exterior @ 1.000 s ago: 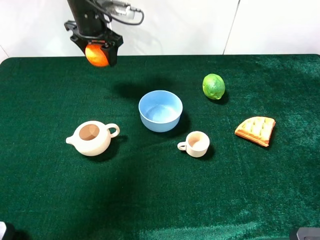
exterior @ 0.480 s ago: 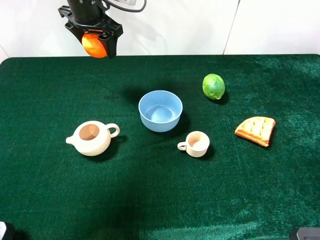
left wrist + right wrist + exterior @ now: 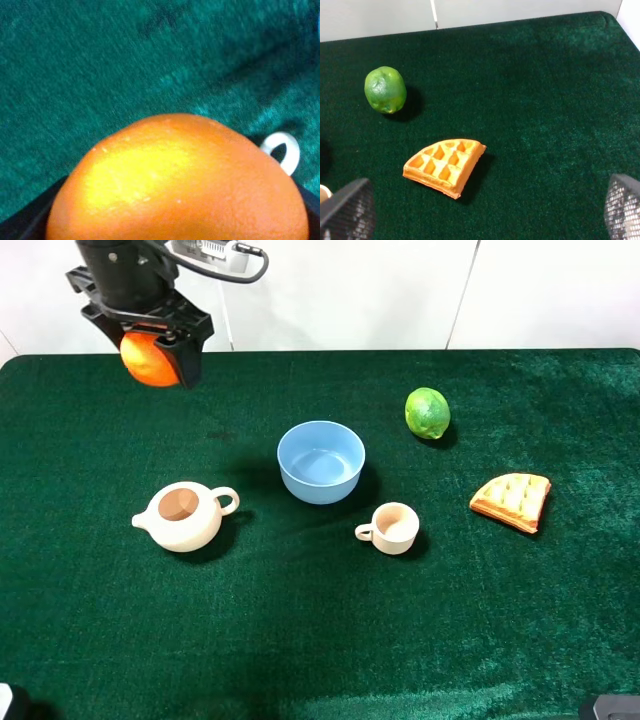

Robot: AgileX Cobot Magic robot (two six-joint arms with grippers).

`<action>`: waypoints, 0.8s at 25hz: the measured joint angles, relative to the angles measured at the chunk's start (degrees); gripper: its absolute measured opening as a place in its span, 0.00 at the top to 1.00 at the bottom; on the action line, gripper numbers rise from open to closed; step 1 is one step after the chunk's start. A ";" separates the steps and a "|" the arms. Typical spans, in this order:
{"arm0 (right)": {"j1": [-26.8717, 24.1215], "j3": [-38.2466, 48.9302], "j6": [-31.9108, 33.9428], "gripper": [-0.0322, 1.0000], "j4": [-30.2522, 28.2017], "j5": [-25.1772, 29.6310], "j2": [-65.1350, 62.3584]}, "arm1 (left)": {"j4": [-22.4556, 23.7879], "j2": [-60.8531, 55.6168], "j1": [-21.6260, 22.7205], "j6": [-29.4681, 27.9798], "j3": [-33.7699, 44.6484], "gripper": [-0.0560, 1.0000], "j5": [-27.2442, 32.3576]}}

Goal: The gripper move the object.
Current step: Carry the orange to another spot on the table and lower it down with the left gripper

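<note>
The left gripper pinches the orange between its two black fingers, one on each side of the fruit. It holds the fruit in the air over the far-left part of the bench, close to the back edge where the green cloth meets the white wall. In the left wrist view the orange fills most of the lower half of the picture, with dark finger surfaces at its flanks. The teapot's ring handle shows just past it on the cloth below.

The teapot stands nearer the front than the held orange and well apart from it. The blue bowl sits at mid-bench, with the small cup near its front right. The lime and the waffle wedge lie on the right side, apart from each other.

The right gripper is spread wide, with nothing between its fingers, above the cloth near the waffle wedge and lime.

Bare green cloth runs along the whole front of the bench and down the left side around the teapot.
</note>
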 joint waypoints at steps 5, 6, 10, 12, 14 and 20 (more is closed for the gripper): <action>0.00 0.00 0.00 0.30 0.00 0.00 0.00 | 0.42 -2.70 -3.14 -0.86 4.33 0.24 -1.50; 0.00 0.00 0.00 0.30 0.00 0.00 0.00 | 0.50 -2.76 -4.02 -0.91 4.58 0.24 -1.50; 0.00 0.00 0.00 0.30 0.00 0.00 0.00 | 0.94 -2.76 -7.77 -1.80 5.19 0.24 -2.35; 0.00 0.00 0.00 0.30 0.00 0.00 0.00 | 1.57 -2.76 -9.61 -2.70 5.31 0.24 -2.45; 0.00 0.00 0.00 0.30 0.00 0.00 0.00 | 2.28 -2.76 -11.50 -3.50 5.31 0.24 -2.45; 0.00 0.00 0.00 0.30 0.00 0.00 0.00 | 2.77 -2.76 -15.72 -4.97 5.31 0.24 -2.45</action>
